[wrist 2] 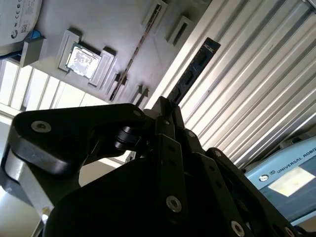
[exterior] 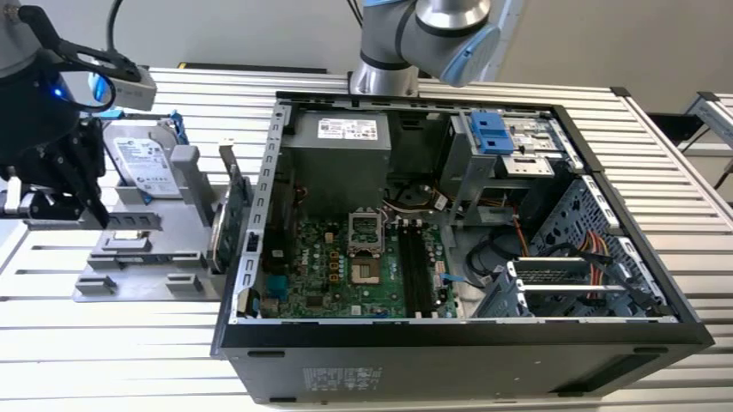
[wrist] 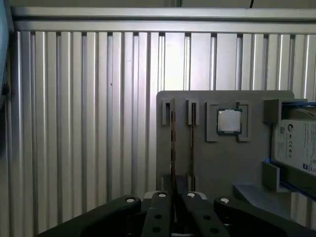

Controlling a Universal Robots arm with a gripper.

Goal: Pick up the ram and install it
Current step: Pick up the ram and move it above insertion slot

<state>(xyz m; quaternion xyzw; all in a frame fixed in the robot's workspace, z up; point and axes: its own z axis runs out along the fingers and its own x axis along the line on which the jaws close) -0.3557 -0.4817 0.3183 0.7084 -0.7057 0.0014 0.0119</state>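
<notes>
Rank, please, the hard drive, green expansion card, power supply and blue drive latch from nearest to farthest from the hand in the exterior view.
1. hard drive, just to the exterior view's right of the hand.
2. green expansion card, upright outside the case's wall.
3. power supply, inside the case.
4. blue drive latch, inside too, farthest to the exterior view's right.

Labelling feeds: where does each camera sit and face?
Exterior view: set apart, looks down on arm, computer case, holder.
First wrist view: at the wrist; looks past the gripper onto the holder.
Second wrist view: at the wrist; looks along the gripper shut on the ram.
Both wrist views share gripper, holder, processor chip.
</notes>
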